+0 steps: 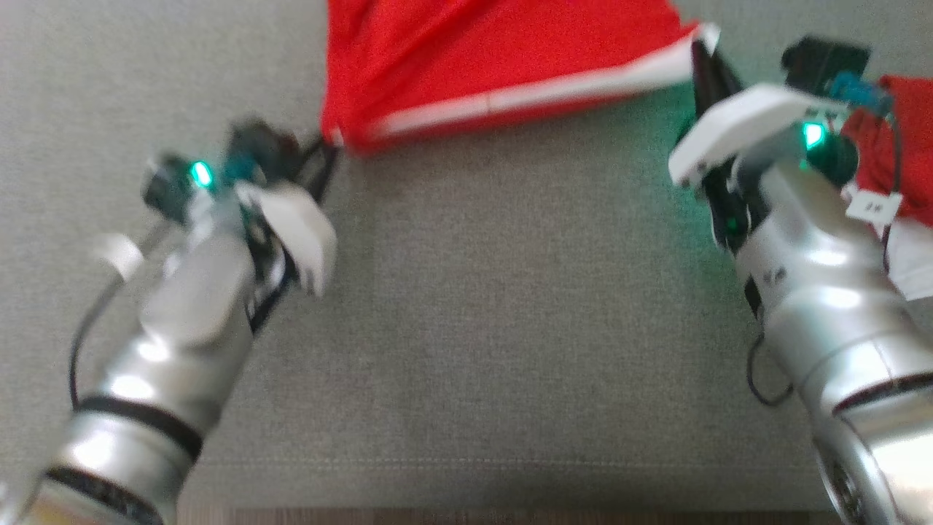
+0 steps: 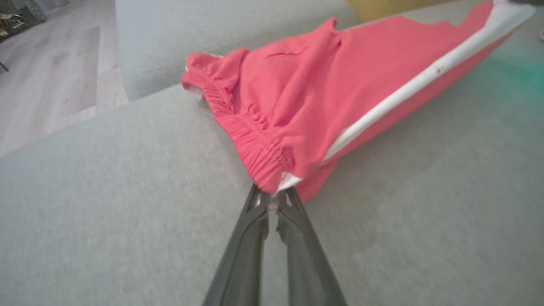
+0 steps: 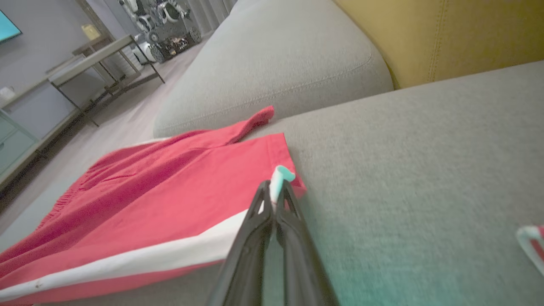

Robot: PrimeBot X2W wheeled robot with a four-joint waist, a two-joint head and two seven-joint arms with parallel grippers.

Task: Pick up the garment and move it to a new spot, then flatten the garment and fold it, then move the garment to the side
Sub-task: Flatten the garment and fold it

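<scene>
A pair of red shorts (image 1: 481, 51) with a white side stripe is stretched across the grey sofa seat (image 1: 496, 306) between my two grippers. My left gripper (image 1: 328, 142) is shut on the elastic waistband corner (image 2: 272, 170), its dark fingers (image 2: 250, 238) pressed together around the cloth. At the other end, my right gripper (image 1: 701, 51) is shut on the hem corner by the white stripe (image 3: 278, 180). The stripe (image 2: 425, 76) runs taut along the near edge. The far part of the shorts (image 3: 170, 170) lies loosely creased on the cushion.
Another red and white garment (image 1: 893, 168) lies at the right, partly behind my right forearm. A grey sofa arm (image 3: 276, 63) and a yellow cushion (image 3: 459, 38) bound the seat. Wooden floor (image 2: 51, 72) lies beyond the sofa's left edge, with a low table (image 3: 97, 55) farther off.
</scene>
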